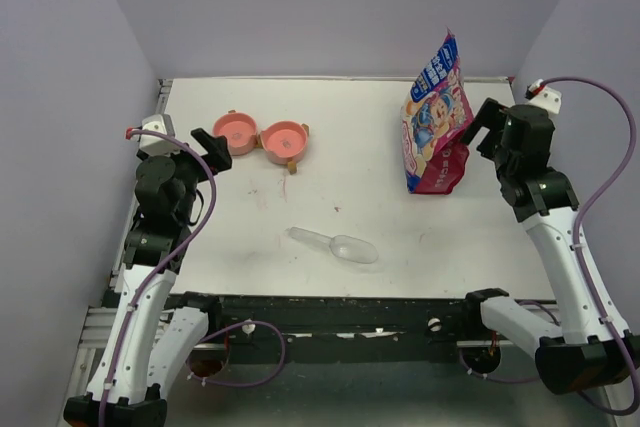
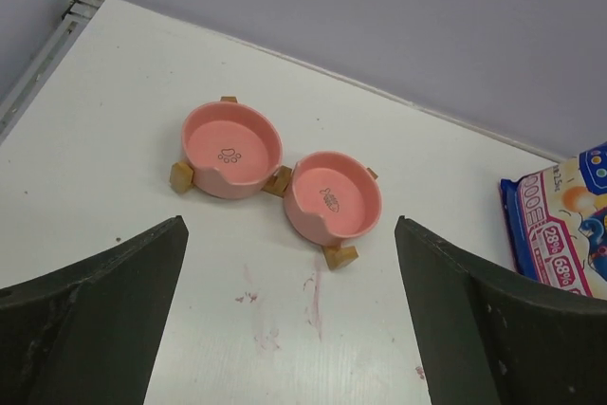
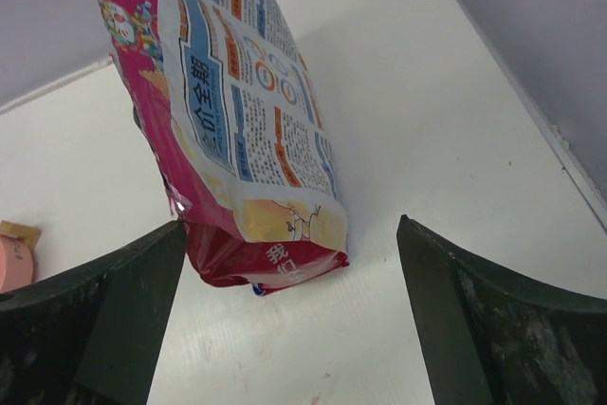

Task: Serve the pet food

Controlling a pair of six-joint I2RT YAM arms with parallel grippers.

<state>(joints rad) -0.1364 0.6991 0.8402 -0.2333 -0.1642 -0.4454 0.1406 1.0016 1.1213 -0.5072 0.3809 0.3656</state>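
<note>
The smooth white worktop carries, upper right, a tall, glossy, crinkled pink bag standing limp. The right fingers, spread wide and empty beside it, could topple it. Twin round pink bowls, upper left, sit bare before the left fingers, likewise spread and empty. The thin clear scoop, lower centre, may skid. No pet food shows; it is presumably inside the bag.

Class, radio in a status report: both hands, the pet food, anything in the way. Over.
Left hand open near empty bowls. Right hand open at standing bag. No kibble in view. Scoop lies loose mid-table.
</note>
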